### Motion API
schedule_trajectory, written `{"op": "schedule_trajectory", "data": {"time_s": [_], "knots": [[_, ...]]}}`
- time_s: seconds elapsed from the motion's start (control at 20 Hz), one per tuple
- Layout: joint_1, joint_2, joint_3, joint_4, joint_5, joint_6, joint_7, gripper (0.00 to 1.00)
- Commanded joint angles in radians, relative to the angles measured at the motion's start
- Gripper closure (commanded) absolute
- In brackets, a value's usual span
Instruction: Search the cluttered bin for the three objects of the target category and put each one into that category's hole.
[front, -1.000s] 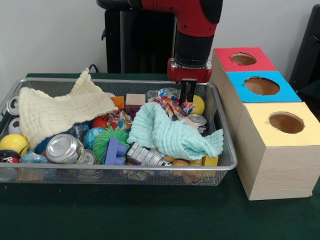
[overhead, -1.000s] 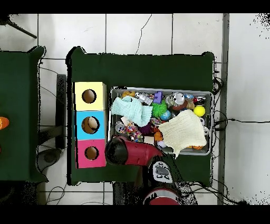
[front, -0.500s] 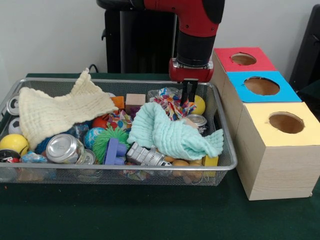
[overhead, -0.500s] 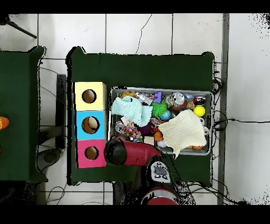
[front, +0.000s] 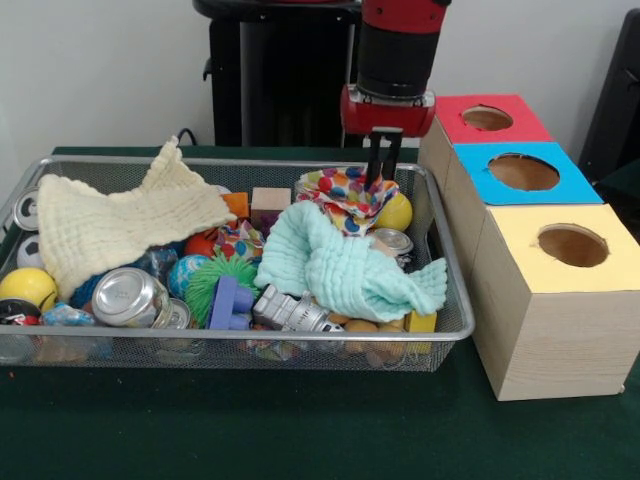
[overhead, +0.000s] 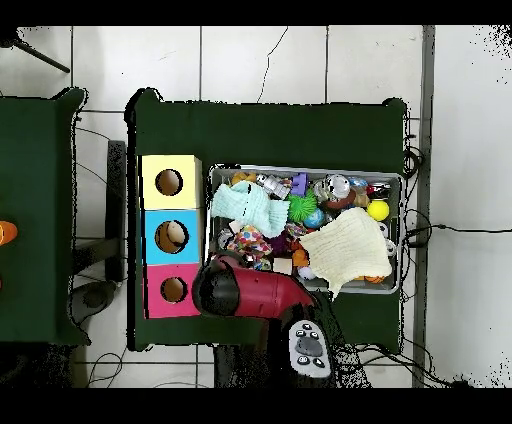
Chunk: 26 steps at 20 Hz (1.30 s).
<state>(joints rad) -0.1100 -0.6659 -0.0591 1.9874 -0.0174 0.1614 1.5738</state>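
The wire mesh bin (front: 120, 161) holds clutter. My gripper (front: 378, 178) hangs over its far right corner, shut on a polka-dot cloth (front: 343, 193), which is lifted and hangs just behind the mint-green cloth (front: 345, 265). A second polka-dot piece (front: 238, 240) lies mid-bin, partly buried. A third is not visible. The hole (front: 572, 245) in the yellow-faced cube (front: 560, 320) is to the right of the bin. In the overhead view the arm (overhead: 250, 290) hides the gripper; the lifted cloth (overhead: 250, 242), the bin (overhead: 300, 168) and the hole (overhead: 168, 182) show.
A cream waffle cloth (front: 120, 220) covers the bin's left part. Cans (front: 128, 297), balls (front: 27, 287), a purple block (front: 230, 303) and a silver toy robot (front: 295, 312) lie along the front. The blue-faced cube (front: 522, 172) and red-faced cube (front: 487, 118) stand behind the yellow one.
My gripper has risen from the clutter with the polka-dot cloth in it; the cloth is pulled up and spread out behind the mint-green cloth.
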Motion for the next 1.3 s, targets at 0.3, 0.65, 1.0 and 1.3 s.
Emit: {"op": "schedule_trajectory", "data": {"time_s": [0.3, 0.65, 1.0, 1.3], "knots": [[-0.013, -0.133, 0.026, 0.040, 0.053, 0.173, 0.178, 1.00], [0.016, -0.151, 0.008, 0.042, 0.063, 0.180, 0.206, 1.00], [0.066, -0.181, -0.018, 0.033, 0.082, 0.229, 0.227, 1.00], [0.111, -0.195, -0.043, 0.019, 0.100, 0.273, 0.244, 1.00]]}}
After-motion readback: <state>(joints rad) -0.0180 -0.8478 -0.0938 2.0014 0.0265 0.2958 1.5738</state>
